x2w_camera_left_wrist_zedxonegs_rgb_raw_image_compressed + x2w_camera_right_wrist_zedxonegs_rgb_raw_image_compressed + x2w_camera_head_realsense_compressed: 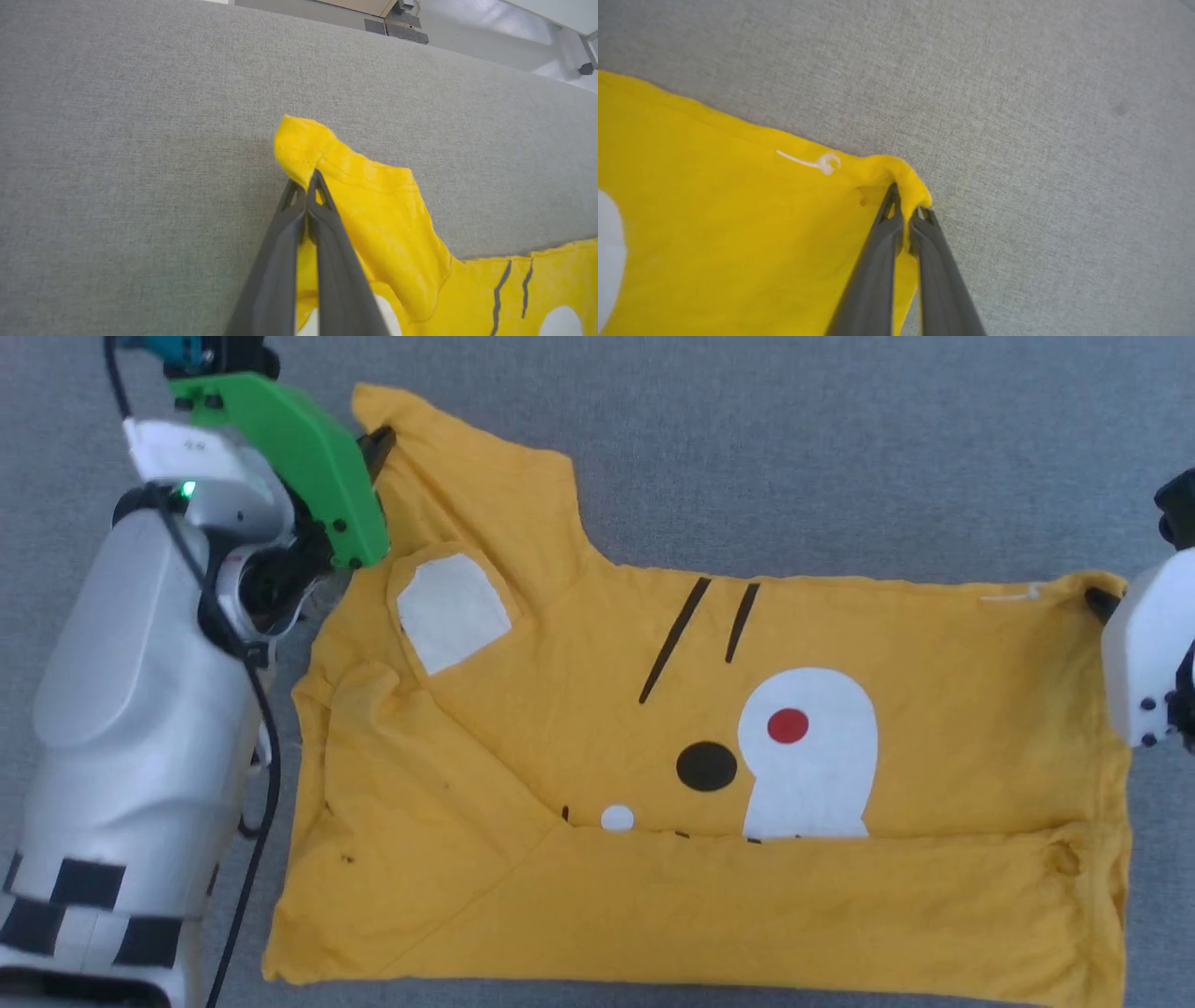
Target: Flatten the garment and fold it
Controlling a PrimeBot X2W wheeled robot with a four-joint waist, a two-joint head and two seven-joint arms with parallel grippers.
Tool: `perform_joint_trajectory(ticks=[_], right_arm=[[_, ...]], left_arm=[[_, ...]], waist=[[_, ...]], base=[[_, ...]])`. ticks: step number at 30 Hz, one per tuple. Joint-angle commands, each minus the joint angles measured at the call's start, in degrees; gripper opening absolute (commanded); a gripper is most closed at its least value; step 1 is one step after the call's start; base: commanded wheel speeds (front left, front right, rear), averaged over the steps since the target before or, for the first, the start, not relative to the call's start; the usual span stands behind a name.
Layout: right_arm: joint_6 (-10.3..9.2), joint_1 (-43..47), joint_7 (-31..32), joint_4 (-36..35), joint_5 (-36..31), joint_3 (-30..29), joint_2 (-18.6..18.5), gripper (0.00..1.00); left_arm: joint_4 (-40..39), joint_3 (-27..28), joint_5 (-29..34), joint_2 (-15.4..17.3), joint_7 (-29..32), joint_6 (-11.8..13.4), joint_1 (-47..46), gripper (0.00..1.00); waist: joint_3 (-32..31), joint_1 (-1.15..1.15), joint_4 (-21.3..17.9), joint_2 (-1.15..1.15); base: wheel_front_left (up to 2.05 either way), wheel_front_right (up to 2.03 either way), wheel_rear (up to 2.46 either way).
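The mustard-yellow T-shirt (962, 672) lies spread across the grey surface, print side up, with its near strip folded over along the bottom. White patches, black stripes, a black dot and a red dot show on it. My left gripper (378, 448) is shut on the far-left sleeve corner (299, 149), its dark fingers (322, 219) pinched together on the cloth. My right gripper (1100, 602) is shut on the far-right hem corner (910, 186), with yellow fabric squeezed between its fingers (882, 242).
The grey fabric tabletop (840, 448) runs on beyond the shirt at the back. Its far edge, with bare floor (490, 28) behind, shows in the left wrist view. A small white thread (817, 163) lies on the hem near the right corner.
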Motion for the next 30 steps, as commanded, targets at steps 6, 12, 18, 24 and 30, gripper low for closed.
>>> perform_joint_trajectory(ticks=[6,12,18,24,30], right_arm=[[-0.09,5.4,-4.1,1.2,-0.8,-2.8,2.4,0.00],[-0.09,10.9,-5.6,2.1,-1.3,-5.6,4.5,0.00],[-0.09,15.4,-6.1,2.5,-1.8,-7.1,6.7,0.00],[-0.09,18.4,-7.2,3.5,-1.9,-7.3,8.5,0.00],[-0.09,20.8,-8.6,5.1,-1.9,-7.6,9.4,0.00]], left_arm=[[-8.0,1.7,-1.7,3.3,-1.4,0.5,9.4,0.00],[-14.6,2.8,-3.3,4.5,-1.1,2.6,18.3,0.00],[-18.9,4.7,-5.3,5.1,-1.6,4.8,26.6,0.00],[-22.1,7.5,-7.8,4.3,-4.3,6.9,35.9,0.00],[-23.0,9.4,-10.3,2.0,-7.3,8.2,44.8,0.00]], waist=[[-10.8,0.00,-0.9,0.00],[-15.1,0.00,-0.6,0.00],[-17.1,0.00,-0.8,0.00],[-17.3,0.00,-1.2,0.00],[-17.0,0.00,-1.0,0.00]], base=[[0.00,0.00,0.00],[0.00,0.00,0.00],[0.00,0.00,0.00],[0.00,0.00,0.00],[0.00,0.00,0.00]])
